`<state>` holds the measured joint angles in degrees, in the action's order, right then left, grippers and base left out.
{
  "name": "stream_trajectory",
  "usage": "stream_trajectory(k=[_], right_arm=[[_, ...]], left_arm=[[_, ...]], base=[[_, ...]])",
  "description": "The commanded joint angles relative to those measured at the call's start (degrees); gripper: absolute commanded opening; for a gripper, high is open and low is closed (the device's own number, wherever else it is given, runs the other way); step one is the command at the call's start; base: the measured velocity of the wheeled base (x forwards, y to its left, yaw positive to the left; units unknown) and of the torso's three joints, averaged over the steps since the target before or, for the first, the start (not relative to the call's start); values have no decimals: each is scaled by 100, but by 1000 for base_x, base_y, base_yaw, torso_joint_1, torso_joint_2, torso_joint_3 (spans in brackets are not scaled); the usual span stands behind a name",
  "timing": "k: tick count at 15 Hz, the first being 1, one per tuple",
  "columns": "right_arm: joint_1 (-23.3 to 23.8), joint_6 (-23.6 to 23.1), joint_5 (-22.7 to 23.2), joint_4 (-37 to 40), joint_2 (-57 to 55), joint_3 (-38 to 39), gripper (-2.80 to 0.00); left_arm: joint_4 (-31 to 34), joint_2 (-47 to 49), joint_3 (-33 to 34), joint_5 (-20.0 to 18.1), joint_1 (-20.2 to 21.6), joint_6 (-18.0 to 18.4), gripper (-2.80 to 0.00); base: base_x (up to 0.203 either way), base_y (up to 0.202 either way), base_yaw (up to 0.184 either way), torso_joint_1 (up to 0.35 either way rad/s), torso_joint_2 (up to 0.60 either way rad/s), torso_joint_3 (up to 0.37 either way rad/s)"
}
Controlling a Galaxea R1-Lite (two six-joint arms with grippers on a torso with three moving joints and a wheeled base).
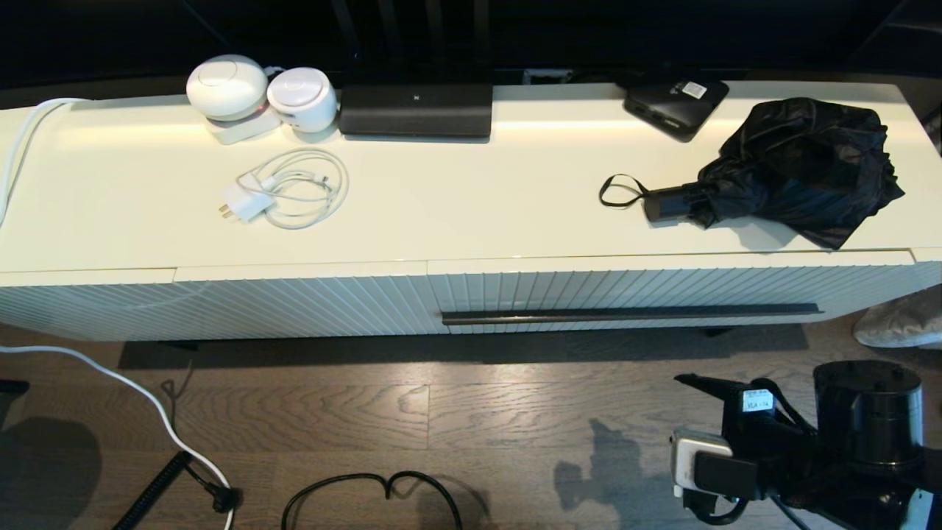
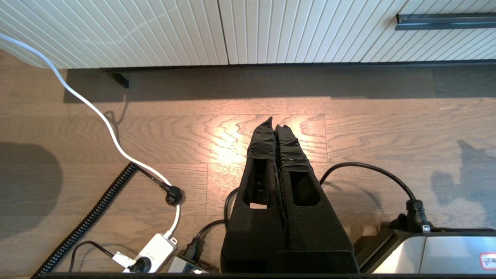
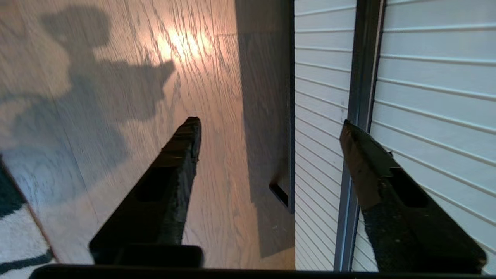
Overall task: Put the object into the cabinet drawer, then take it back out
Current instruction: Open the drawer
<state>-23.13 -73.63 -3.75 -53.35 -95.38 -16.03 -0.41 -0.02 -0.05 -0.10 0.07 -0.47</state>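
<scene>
Umbrella (image 1: 795,165): lies on the cabinet top (image 1: 471,206), above the shut drawer (image 1: 662,294), right end.
Right gripper (image 3: 269,131): fingers spread wide, empty, before the drawer's handle bar (image 1: 629,314), seemingly not touching.
Left gripper (image 2: 276,126): fingers pressed together, low over floor.

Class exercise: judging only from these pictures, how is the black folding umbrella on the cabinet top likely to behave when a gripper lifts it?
The umbrella has loose, bunched fabric, so that part would probably sag and shift in a grip. Its short cylindrical handle looks rigid, likely the firmer hold. The glossy cloth may be slippery, and the thin wrist loop would probably dangle.
</scene>
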Motion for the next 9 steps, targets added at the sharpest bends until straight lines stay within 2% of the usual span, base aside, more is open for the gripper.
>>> stream_trajectory(k=[1,5,9], right_arm=[[9,-115,-75,-247,-399,-9,0],[15,-350,-109,-1218,-1057,4,0],[171,-364,-112,-1374,-1342,-199,0]], left_arm=[[-2,-15,5,1,1,-1,-280],[-2,-15,-2,1,1,-6,-280],[-2,-9,2,1,1,0,-280]], base=[[0,0,0,0,0,0],[0,0,0,0,0,0],[0,0,0,0,0,0]])
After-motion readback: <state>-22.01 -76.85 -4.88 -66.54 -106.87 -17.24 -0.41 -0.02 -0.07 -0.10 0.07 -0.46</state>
